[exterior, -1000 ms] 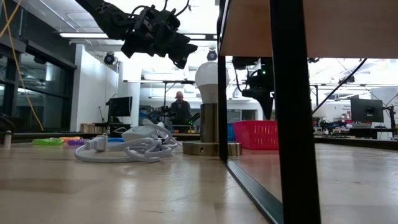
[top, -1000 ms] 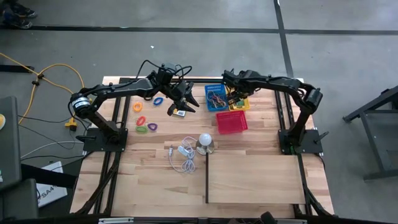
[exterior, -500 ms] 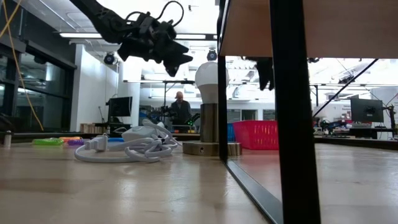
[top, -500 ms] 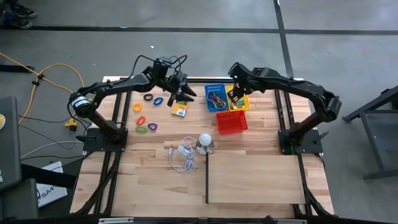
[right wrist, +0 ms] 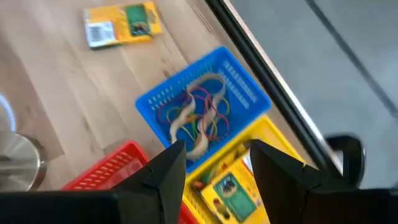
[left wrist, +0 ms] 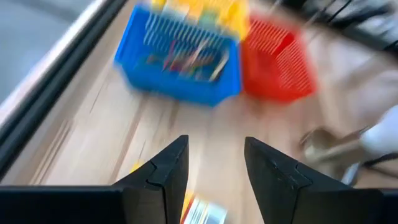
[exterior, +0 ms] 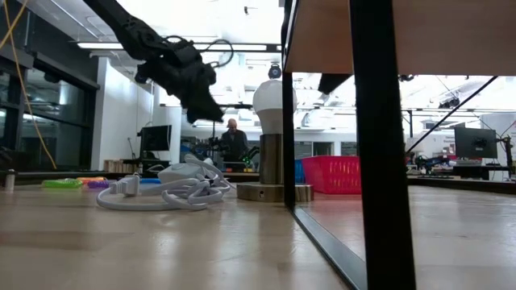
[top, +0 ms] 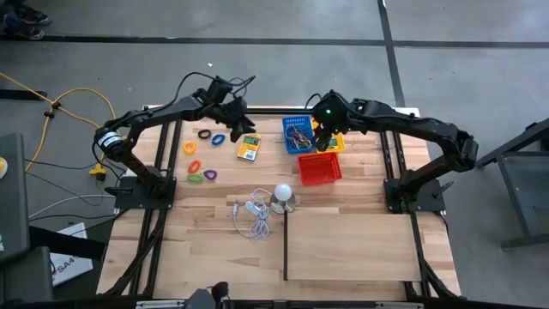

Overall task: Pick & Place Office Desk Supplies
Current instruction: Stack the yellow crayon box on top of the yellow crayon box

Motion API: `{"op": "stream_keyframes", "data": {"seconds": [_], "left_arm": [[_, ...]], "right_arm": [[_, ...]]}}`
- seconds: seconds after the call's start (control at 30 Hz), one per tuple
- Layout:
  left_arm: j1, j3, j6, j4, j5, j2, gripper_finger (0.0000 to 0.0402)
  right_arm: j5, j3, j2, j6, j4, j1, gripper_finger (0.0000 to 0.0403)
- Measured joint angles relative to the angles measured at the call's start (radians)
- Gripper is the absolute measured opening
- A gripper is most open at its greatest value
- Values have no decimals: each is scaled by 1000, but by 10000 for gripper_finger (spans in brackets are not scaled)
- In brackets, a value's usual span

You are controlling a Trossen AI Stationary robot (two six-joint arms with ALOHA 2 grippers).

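The packet [top: 248, 149] lay flat left of the blue basket [top: 298, 134], long axis running toward the table's far edge, we judged. From above, the left gripper [top: 238, 123] hung just beyond it, the right gripper [top: 323, 130] over the baskets. Left wrist: jaws apart, empty; we'd come straight down and pinch the short sides. Right wrist: jaws apart, bands [right wrist: 198, 112] below.
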Motion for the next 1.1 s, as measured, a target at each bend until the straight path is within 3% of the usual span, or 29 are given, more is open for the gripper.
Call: {"op": "stream_keyframes", "data": {"seconds": [0.17, 0.3, 0.4, 0.7, 1.1], "left_arm": [[-36, 0, -19, -124, -167, 0, 152], [-53, 0, -14, -174, -233, 0, 152], [-54, 0, 32, -202, -252, 0, 152], [-56, 0, 152, -372, -258, 0, 152], [-119, -81, 237, -374, -270, 0, 152]], "right_arm": [[0, 0, 0, -56, 64, 33, 168], [0, 0, 0, -70, 82, 42, 168], [-7, 0, 0, -69, 83, 42, 168], [-167, 0, 6, -60, 121, 48, 168], [-227, -2, 38, -52, 235, 126, 168]]}}
